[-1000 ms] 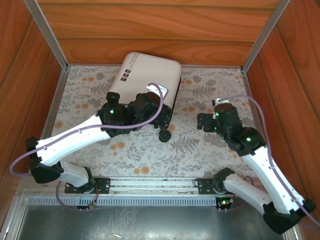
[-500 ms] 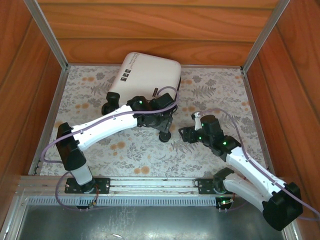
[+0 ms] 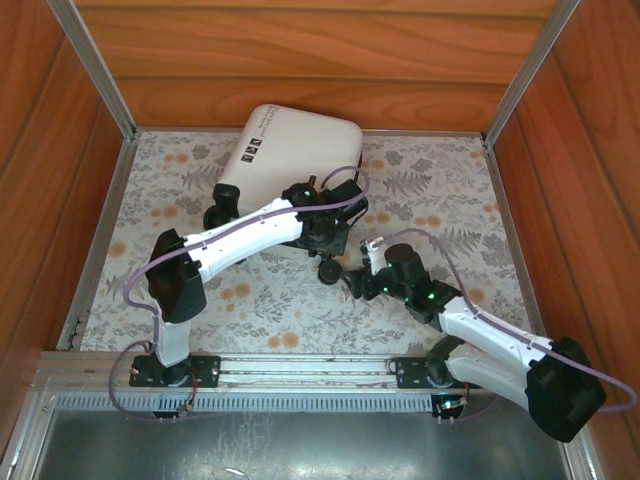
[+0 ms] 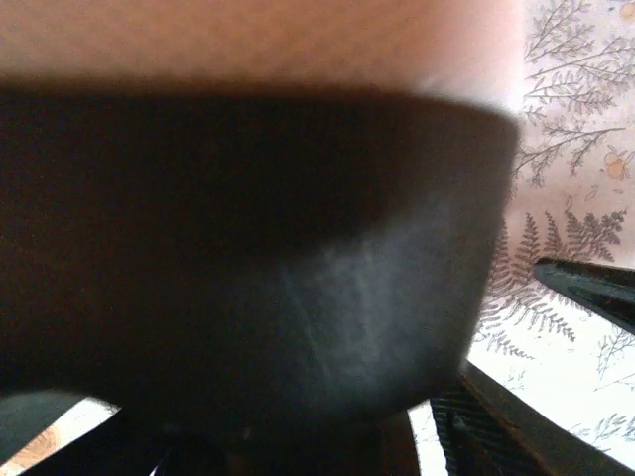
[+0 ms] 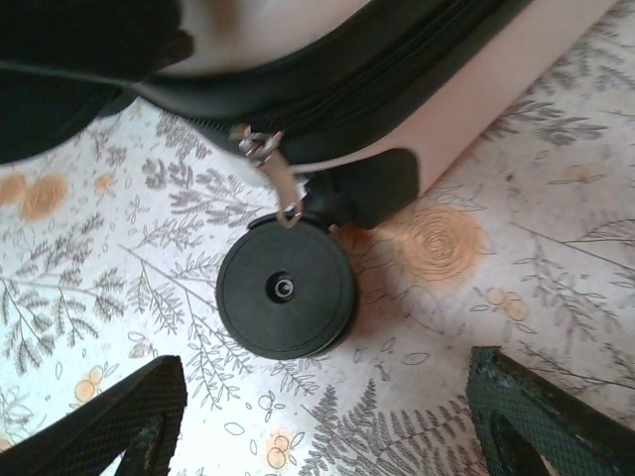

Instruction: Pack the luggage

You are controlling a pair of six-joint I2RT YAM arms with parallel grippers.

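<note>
one luggage [image 3: 290, 155] lies shut at the far middle of the table [image 3: 440, 300], inside hidden. the left gripper [image 3: 338, 210] sits at its near edge; the left wrist view is too blurred to tell its grip. the right wrist view shows the right gripper [image 5: 327, 436] spread wide, empty, near a wheel [image 5: 286, 288] and zipper pull [image 5: 268, 159].

Top cam sits high up behind the arm bases [image 3: 420, 372], which run along the bottom of frame, and it looks down over the whole table [image 3: 260, 300]. Left wrist cam is jammed right up against the luggage [image 4: 248, 40], mostly blur, with a sliver of table at the right edge. Right wrist cam stares down close at a wheel [image 5: 286, 288], the same wheel the top cam has mid-frame.
</note>
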